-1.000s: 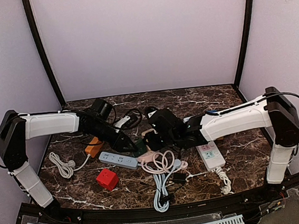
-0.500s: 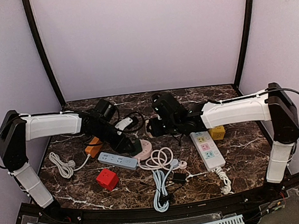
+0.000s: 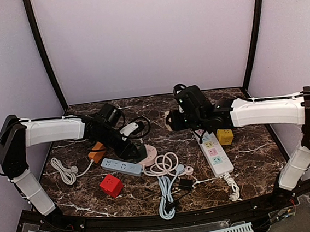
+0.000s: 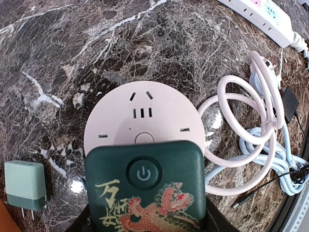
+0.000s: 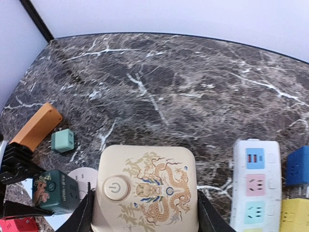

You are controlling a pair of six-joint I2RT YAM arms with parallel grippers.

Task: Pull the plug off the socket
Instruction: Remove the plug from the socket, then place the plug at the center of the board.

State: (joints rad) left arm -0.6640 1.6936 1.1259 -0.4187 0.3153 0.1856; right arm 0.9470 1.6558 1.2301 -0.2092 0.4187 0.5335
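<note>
My right gripper point(image 5: 145, 205) is shut on a cream cube plug with a gold dragon point(image 5: 147, 188) and holds it in the air over the back middle of the table point(image 3: 170, 120). The round pink socket point(image 4: 140, 113) lies on the marble, with its top outlets bare. My left gripper point(image 4: 145, 208) is shut on a dark green dragon plug point(image 4: 145, 186) that covers the socket's near part. Whether its prongs are seated is hidden. From above, the green plug point(image 3: 138, 150) sits over the edge of the pink socket point(image 3: 150, 151).
A white strip with coloured outlets point(image 3: 216, 154) and a yellow cube point(image 3: 225, 136) lie right. A pale blue strip point(image 3: 121, 167), a red cube point(image 3: 111, 185), an orange block point(image 3: 97, 151), a small green adapter point(image 4: 25, 186) and coiled pink and white cables point(image 3: 168, 167) lie around the socket.
My right gripper has lifted the cream plug away from the pink socket and carried it up and to the back right. My left gripper has stayed on the green plug.
</note>
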